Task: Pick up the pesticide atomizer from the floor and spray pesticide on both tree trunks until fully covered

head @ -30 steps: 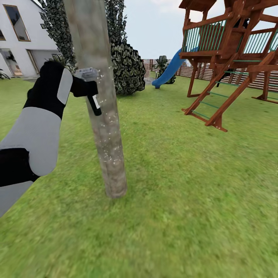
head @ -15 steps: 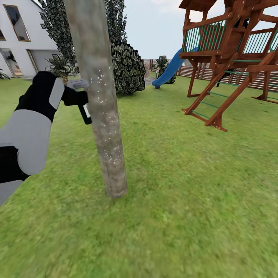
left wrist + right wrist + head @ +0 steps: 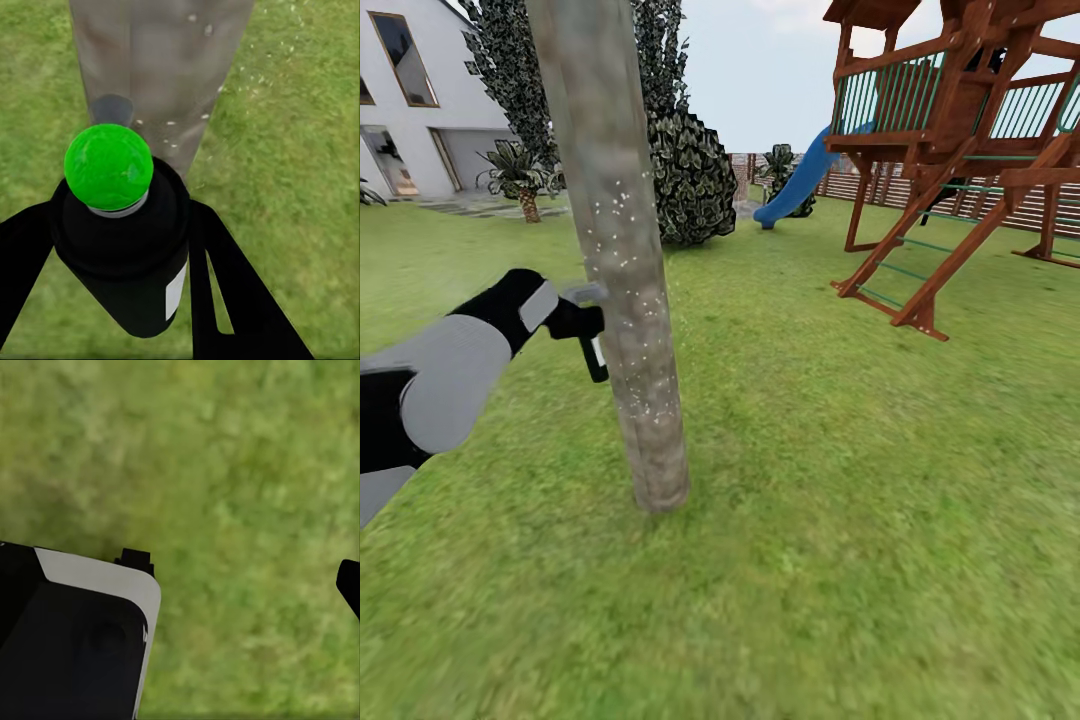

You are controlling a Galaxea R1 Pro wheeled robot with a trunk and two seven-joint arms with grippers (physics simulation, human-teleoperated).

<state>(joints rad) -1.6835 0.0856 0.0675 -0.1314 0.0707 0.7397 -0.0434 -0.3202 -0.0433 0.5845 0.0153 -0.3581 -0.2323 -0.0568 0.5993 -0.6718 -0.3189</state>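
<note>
**Head view: left pincer on atomizer, at the trunk**

Head view: your left arm reaches in from the left, and the left pincer is clamped on the pesticide atomizer. The atomizer sits just beside the near tree trunk, on its left, black body hanging down and tilted. Can't tell if its nozzle touches the bark.

White specks dot the tree trunk from upper middle down toward the base. The trunk stands on the lawn.

Left wrist view: black fingers flank the atomizer's black body on both sides, with its green cap facing the camera. The speckled trunk is straight ahead, close.

Right wrist view: grass below. One dark fingertip shows at the frame edge; you can't tell whether the right pincer is wide or narrow.

Background in head view: wooden play tower to the right with blue slide, slat fence behind it, dark conifers behind the trunk, white house at far left, small palm near it.
</note>
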